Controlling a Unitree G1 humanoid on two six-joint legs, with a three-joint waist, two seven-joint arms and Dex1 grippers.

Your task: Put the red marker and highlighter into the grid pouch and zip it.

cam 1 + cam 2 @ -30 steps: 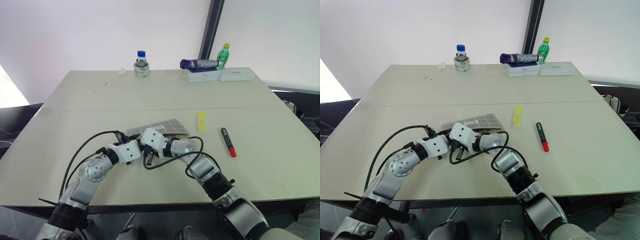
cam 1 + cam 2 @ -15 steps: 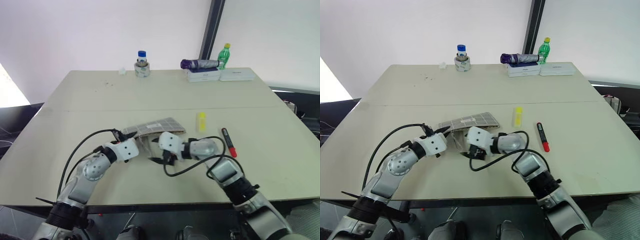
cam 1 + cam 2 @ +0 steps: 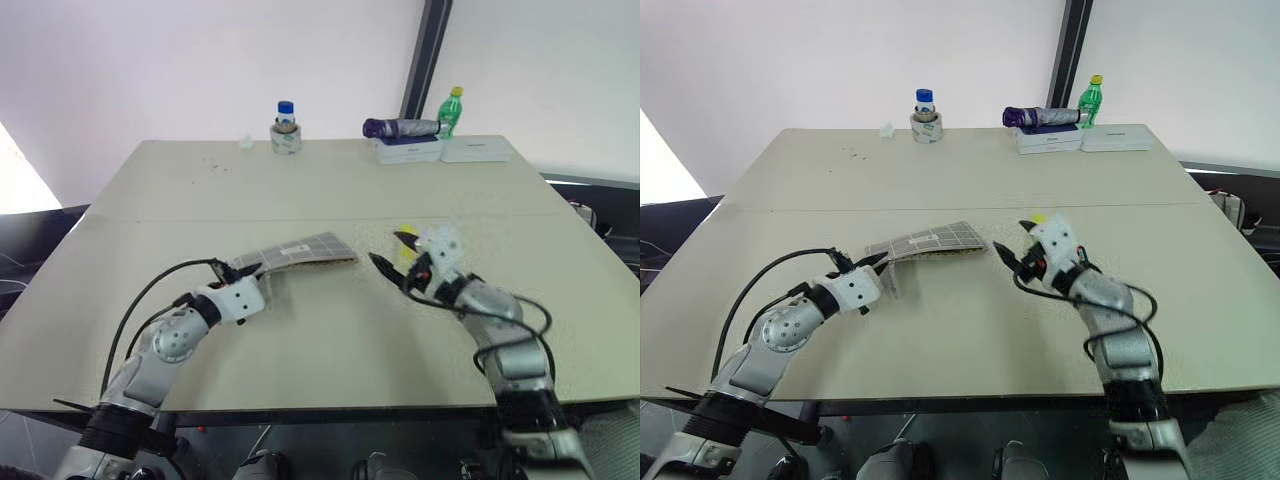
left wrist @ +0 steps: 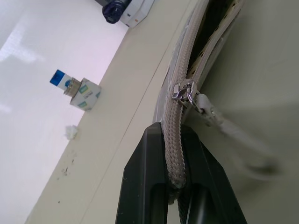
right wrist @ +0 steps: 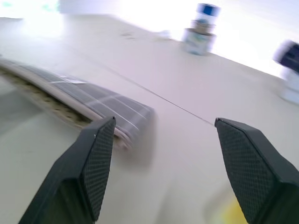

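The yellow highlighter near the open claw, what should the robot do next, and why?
Probably lower the right gripper, jaws open, onto the highlighter just behind it and close. The left gripper already pinches the grid pouch by its unzipped edge, ready to receive it.

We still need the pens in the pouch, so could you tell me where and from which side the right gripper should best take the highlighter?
Probably across the middle of its stubby body. The highlighter lies flat on the table, long axis pointing away from the robot, just behind the open right gripper. Come from above, fingers either side of the barrel.
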